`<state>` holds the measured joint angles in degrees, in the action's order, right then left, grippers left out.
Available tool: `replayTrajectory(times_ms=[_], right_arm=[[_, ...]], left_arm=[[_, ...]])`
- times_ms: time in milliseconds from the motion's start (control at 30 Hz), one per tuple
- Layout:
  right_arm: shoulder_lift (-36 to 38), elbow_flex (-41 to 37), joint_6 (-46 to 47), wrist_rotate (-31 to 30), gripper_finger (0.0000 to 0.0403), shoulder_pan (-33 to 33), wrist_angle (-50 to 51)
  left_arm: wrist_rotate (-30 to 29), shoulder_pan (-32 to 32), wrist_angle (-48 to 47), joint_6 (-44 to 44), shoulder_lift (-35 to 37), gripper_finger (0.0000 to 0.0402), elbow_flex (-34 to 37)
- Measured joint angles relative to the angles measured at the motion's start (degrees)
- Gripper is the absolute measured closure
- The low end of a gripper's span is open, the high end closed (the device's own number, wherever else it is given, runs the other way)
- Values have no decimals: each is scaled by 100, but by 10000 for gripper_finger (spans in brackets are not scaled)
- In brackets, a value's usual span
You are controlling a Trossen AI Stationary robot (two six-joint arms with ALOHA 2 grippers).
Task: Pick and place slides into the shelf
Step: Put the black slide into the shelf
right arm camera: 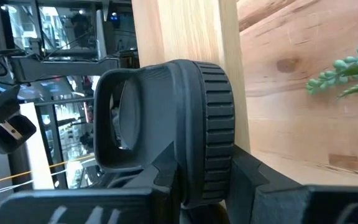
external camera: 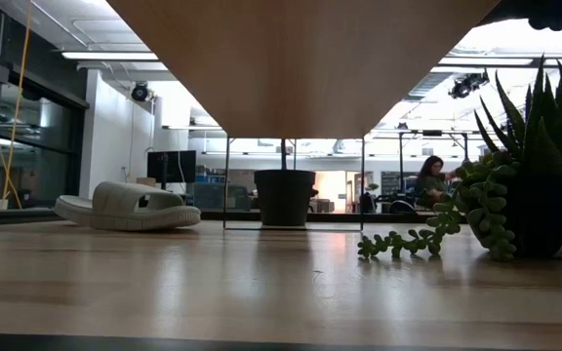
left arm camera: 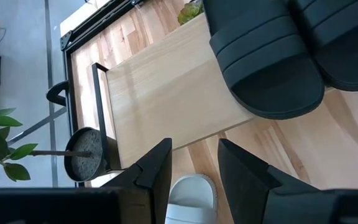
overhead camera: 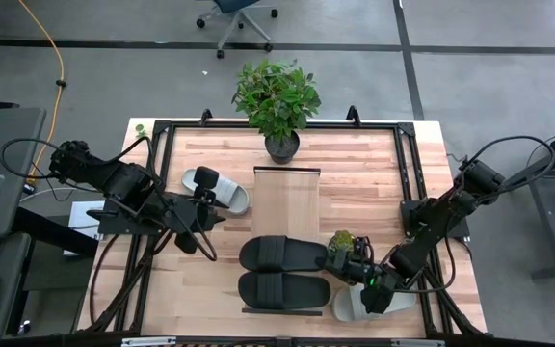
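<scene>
Right gripper appears to pinch end of black rubber slide with ribbed strap. This slide lies on long pale wooden shelf, beside second black slide. Step reads as placing: your next move is likely release, then lift clear.

Left gripper, fingers slightly apart and empty, hovers over light grey slide on butcher-block desk (other grey slide sits under right arm).

Two slides lie on the shelf, a third left of it.
</scene>
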<state>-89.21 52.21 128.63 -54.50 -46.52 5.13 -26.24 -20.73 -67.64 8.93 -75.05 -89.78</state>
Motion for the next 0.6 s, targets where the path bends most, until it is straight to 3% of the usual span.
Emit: replayTrajectory(times_ms=[200, 600], right_arm=[[0, 0, -4, -37, 325, -45, 0], [0, -4, 171, -96, 252, -160, 74]], left_arm=[[0, 2, -12, 23, -1, 284, 0], [-37, 2, -29, 28, -2, 284, 0]])
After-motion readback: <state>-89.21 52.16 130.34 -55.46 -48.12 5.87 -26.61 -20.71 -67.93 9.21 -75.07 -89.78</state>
